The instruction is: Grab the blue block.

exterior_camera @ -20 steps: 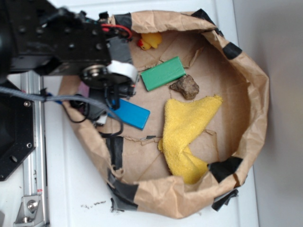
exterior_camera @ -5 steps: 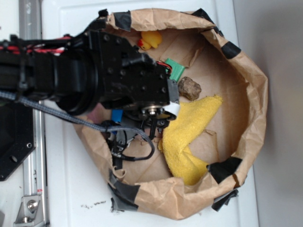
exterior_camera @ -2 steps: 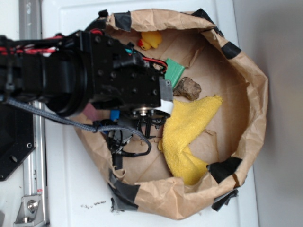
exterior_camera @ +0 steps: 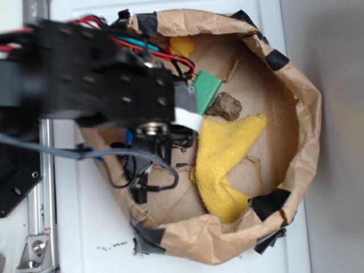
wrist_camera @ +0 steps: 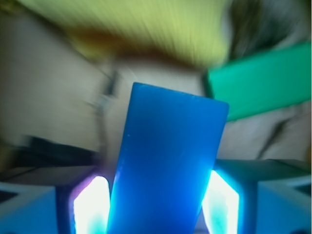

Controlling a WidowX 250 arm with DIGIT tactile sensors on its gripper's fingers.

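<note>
Gripper (wrist_camera: pixel 158 207): your jaws sat closed against both long sides of the blue block (wrist_camera: pixel 168 161).
Blue block: it stood between the fingers (wrist_camera: pixel 90 204), above the paper floor.
Neighbours: the green block (wrist_camera: pixel 258 87) and yellow cloth (exterior_camera: pixel 227 159) lay beyond it.

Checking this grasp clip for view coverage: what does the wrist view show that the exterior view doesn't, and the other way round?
Only the wrist view shows the grasp: the blue block sits between the two fingers of the gripper, filling the gap between them.

Only the exterior view shows the whole scene: the robot arm reaching over the brown paper bag, the brown rock, and part of a yellow duck. There the arm hides the block almost entirely.

Both show the green block and the yellow cloth, though the wrist view blurs them.
</note>
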